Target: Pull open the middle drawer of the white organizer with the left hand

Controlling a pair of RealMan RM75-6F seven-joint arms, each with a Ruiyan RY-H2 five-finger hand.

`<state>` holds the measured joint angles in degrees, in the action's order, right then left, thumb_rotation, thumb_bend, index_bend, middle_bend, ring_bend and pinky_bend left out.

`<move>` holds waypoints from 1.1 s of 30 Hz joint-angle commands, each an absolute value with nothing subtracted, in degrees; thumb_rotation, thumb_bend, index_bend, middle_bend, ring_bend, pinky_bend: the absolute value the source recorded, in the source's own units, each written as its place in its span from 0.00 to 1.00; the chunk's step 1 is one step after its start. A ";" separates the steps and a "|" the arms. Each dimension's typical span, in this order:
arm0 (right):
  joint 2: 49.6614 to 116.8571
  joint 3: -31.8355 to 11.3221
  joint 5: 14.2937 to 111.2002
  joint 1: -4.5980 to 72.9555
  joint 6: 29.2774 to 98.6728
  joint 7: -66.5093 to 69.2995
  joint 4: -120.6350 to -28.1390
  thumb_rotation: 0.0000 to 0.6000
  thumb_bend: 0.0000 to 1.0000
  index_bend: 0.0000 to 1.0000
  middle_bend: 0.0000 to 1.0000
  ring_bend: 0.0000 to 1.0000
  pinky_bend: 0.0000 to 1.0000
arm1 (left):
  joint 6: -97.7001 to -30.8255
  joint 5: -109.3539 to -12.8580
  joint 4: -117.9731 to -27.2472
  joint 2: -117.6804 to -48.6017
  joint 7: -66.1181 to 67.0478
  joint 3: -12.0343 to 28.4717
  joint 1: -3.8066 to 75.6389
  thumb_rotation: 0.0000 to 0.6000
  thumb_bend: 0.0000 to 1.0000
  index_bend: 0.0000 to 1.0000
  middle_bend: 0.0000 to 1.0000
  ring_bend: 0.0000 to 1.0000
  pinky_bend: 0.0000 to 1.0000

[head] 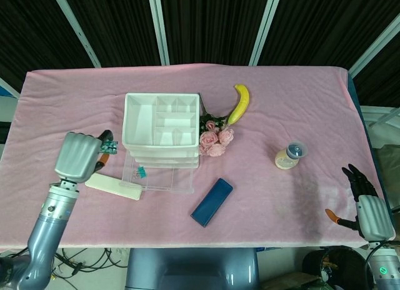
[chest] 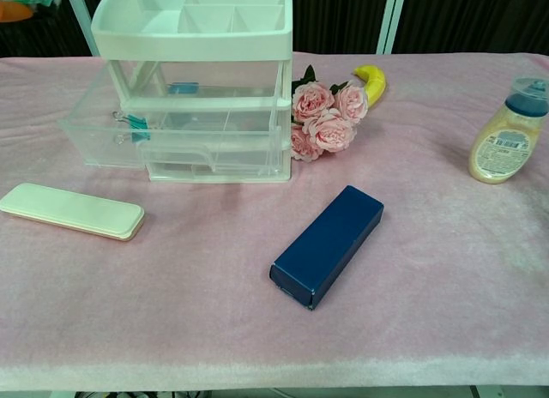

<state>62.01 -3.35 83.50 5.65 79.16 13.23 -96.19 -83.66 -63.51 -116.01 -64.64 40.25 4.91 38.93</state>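
Nearest to me on the pink cloth (chest: 446,278) lies the dark blue box (chest: 328,244), set at a slant near the front edge. To its left, also near, I see the flat cream case (chest: 73,211), just in front of the white organizer (chest: 199,81). The organizer stands left of centre, its divided top tray open to the sky. Its middle drawer (chest: 129,132) is pulled well out toward the left and near side, a clear tray with a teal binder clip (chest: 135,128) lying in it.

My left hand (head: 79,155) sits just left of the drawer, above the far end of the cream case. Its fingers are curled in, and they grip something small and green. My right hand (head: 369,205) is at the near right corner of the table, well apart from everything, fingers spread and holding nothing.

Just right of the organizer, touching it, is a bunch of pink roses (chest: 324,115), with a banana (head: 240,102) beyond them on the far side. Further right stands a small bottle (chest: 508,134) with a blue cap.
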 commanded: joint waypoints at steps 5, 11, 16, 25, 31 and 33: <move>62.01 -3.38 83.48 5.60 79.27 13.13 -96.21 1.00 0.08 0.00 0.00 0.00 0.12 | -78.35 -67.78 -102.98 -65.38 30.53 -1.27 32.72 1.00 0.34 0.57 1.00 1.00 1.00; 61.97 -3.43 83.43 5.55 79.37 13.39 -96.16 1.00 0.08 0.00 0.00 0.00 0.12 | -76.01 -70.39 -96.66 -69.51 28.52 -3.12 30.80 1.00 0.34 0.57 1.00 1.00 1.00; 61.96 -3.45 83.37 5.61 79.22 13.50 -96.11 1.00 0.08 0.00 0.00 0.00 0.12 | -73.93 -70.50 -92.70 -72.44 29.43 -2.97 30.17 1.00 0.34 0.56 1.00 1.00 1.00; 61.98 -3.45 83.41 5.59 79.28 13.43 -96.12 1.00 0.08 0.00 0.00 0.00 0.12 | -70.28 -68.87 -89.22 -76.67 30.57 -1.79 29.99 1.00 0.33 0.55 1.00 1.00 1.00; 61.98 -3.51 83.31 5.52 79.40 13.54 -96.13 1.00 0.08 0.00 0.00 0.00 0.12 | -68.74 -69.59 -88.34 -78.36 31.72 -1.98 30.22 1.00 0.31 0.54 1.00 1.00 1.00; 61.96 -3.51 83.28 5.54 79.34 13.54 -96.09 1.00 0.08 0.00 0.00 0.00 0.12 | -68.31 -69.86 -88.24 -78.96 32.42 -2.10 30.33 1.00 0.30 0.53 1.00 1.00 1.00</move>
